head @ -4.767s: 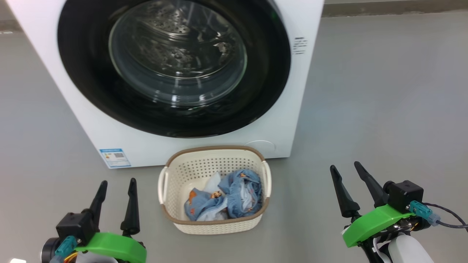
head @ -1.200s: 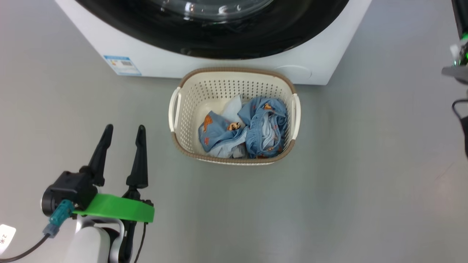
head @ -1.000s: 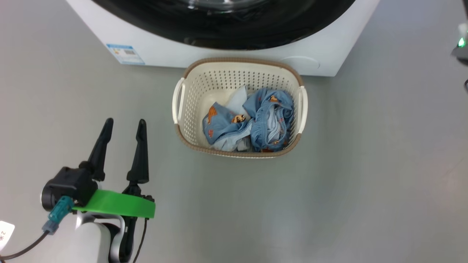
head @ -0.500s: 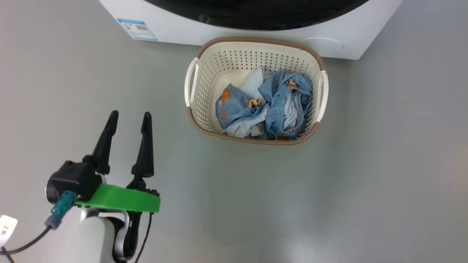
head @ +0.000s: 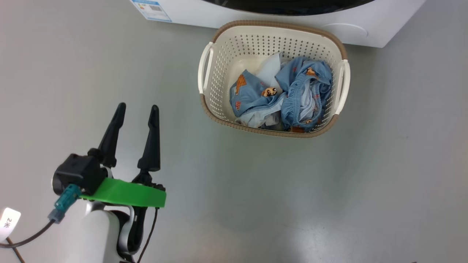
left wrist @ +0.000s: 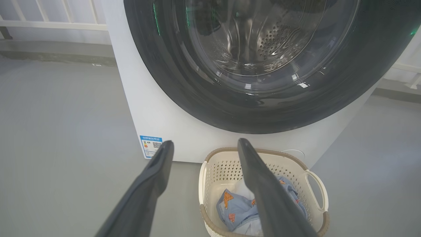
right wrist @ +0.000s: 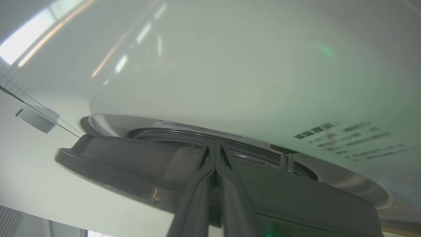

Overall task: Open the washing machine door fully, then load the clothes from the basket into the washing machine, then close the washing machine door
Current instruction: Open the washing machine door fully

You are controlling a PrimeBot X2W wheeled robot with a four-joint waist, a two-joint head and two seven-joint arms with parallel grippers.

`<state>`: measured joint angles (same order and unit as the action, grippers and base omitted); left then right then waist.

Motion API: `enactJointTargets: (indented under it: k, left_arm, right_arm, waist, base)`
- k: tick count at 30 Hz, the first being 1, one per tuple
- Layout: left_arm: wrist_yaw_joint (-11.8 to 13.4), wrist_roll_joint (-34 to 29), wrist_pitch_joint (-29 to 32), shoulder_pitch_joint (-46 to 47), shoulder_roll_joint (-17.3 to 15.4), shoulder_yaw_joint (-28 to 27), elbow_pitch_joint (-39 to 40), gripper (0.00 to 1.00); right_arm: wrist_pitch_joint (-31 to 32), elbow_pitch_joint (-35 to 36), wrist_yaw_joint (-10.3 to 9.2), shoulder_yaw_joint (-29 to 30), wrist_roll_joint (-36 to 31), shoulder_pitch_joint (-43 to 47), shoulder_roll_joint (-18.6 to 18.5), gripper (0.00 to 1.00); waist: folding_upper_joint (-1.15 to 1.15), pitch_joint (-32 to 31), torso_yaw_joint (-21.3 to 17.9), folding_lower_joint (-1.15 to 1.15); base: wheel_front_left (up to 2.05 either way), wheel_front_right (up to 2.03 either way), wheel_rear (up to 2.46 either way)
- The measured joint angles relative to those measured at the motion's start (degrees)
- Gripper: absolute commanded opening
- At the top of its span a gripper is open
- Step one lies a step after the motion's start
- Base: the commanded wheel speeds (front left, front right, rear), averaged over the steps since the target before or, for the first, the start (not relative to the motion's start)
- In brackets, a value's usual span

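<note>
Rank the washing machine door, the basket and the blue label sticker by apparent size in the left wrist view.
1. washing machine door: largest, even cropped by the frame.
2. basket: clearly smaller, its near end also cropped.
3. blue label sticker: smallest.

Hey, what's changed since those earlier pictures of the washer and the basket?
The right gripper closed and went up out of the head view to the edge of the door. The head camera tipped down, so that whole picture shifted. The left gripper stays open and idle, and the basket and clothes lie as before.
</note>
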<state>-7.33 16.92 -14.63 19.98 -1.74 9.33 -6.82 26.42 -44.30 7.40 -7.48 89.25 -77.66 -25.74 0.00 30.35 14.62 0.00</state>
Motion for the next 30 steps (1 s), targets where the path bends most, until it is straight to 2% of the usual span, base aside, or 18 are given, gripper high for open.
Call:
enactJointTargets:
  k: [14,30]
  left_arm:
    - [0.0,1.56,0.0,0.13,0.24,0.51,-0.64,1.0]
    - [0.0,0.91,0.0,-2.33,0.33,-0.9,-2.5,1.0]
  right_arm:
    - [2.9,-2.61,0.0,-2.32,-1.11,-1.92,-0.85,0.0]
    - [10.0,0.94,0.0,-4.68,0.93,11.19,1.41,0.0]
  waist:
    - [0.0,0.09,1.52,0.0]
    - [0.0,-7.55,-0.18,0.0]
  base:
    - [0.0,0.0,0.0]
    - [0.0,0.0,0.0]
